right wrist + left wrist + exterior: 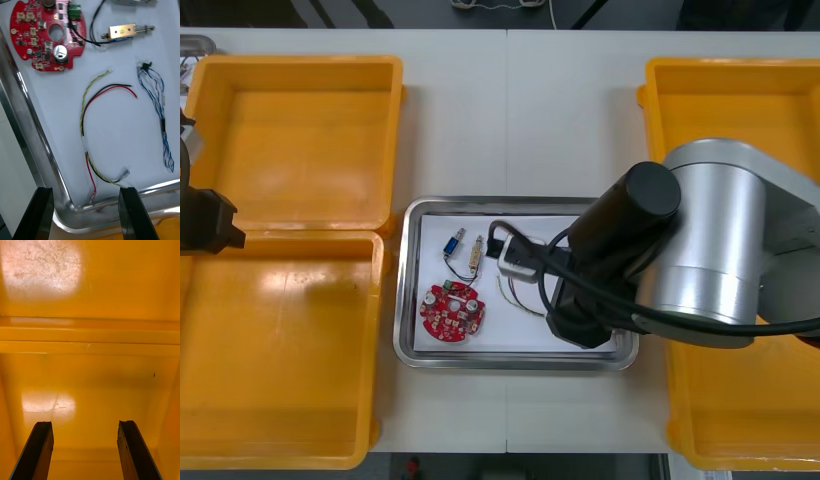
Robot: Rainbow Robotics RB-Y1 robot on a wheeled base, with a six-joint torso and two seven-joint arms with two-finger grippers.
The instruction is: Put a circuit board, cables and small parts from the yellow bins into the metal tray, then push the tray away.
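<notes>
On the bench (510, 110), yellow bins (290, 130) line both side edges, with the metal tray (408, 300) mid-bench between them. The right gripper (85, 191) over a tray corner and the left gripper (84, 423) over a left-edge bin both have fingers wide and empty. The tray holds a circuit board (452, 312), cables (88, 123) and small metal parts (122, 32).

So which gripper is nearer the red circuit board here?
Right. The right gripper hovers over a corner of the metal tray, circuit board just ahead; the left gripper is over the yellow bins.
</notes>
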